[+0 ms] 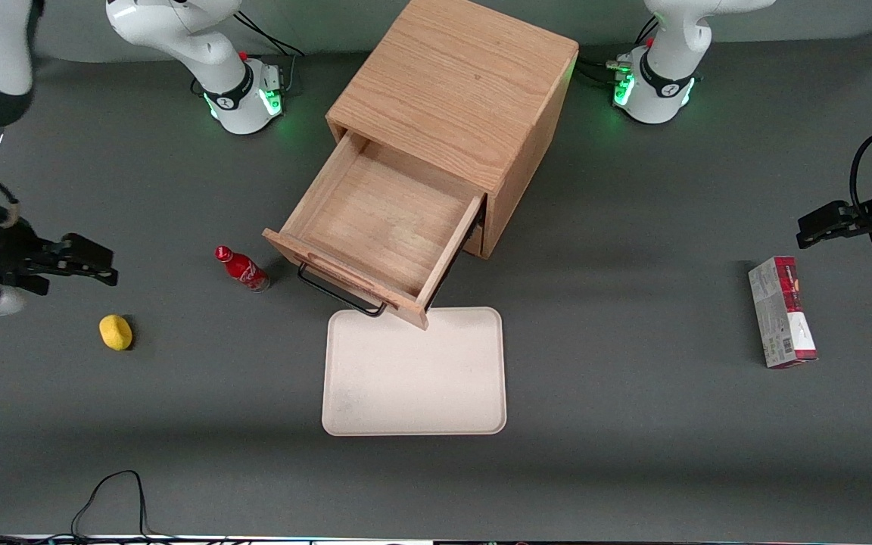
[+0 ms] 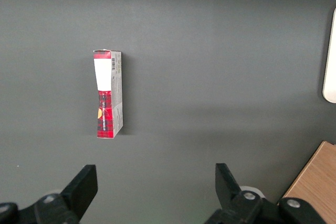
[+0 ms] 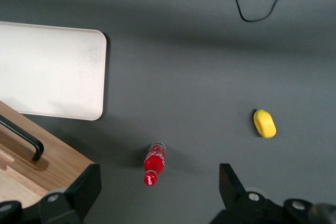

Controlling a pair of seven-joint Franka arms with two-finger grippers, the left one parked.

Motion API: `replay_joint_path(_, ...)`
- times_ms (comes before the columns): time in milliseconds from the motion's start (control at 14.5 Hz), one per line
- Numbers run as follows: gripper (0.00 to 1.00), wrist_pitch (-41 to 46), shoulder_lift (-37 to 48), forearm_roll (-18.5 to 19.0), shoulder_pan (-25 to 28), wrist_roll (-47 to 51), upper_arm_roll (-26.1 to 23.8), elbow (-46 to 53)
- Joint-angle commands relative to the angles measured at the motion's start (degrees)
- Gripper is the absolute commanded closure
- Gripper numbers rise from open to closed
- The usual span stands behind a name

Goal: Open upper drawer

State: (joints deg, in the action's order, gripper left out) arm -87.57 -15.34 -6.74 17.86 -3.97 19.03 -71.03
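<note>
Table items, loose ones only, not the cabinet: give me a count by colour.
Red: 2, bottle and box
Yellow: 1, lemon
Cream: 1, tray
Total: 4
Upper drawer is pulled out; gripper open, hanging above the table near the lemon.

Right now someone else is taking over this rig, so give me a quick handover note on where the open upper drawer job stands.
Pincer: the right arm's black two-finger pincer is open, holds nothing, and hangs above the table toward the working arm's end, clear of the cabinet.
Job's things: the light oak upper drawer of the cube-shaped wooden cabinet is pulled well out, its tray bare; its thin black wire handle overhangs the cream rectangular tray.
Done: drawer open.
Left: nothing obvious, perhaps only parking the arm.
Nearby: small red bottle lying beside the drawer front, yellow lemon-like object.
</note>
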Motion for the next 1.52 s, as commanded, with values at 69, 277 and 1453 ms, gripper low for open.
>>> replay_joint_path(69, 0.00, -5.0, 9.9, 0.7, -10.2, 1.9, -9.1, -12.9)
replay_joint_path(277, 0.00, -5.8, 11.5, 2.4, -15.3, 1.9, -13.0, -15.5)
replay_joint_path(1453, 0.00, -6.9, 12.0, 6.1, -17.7, 3.6, -17.0, -16.9)
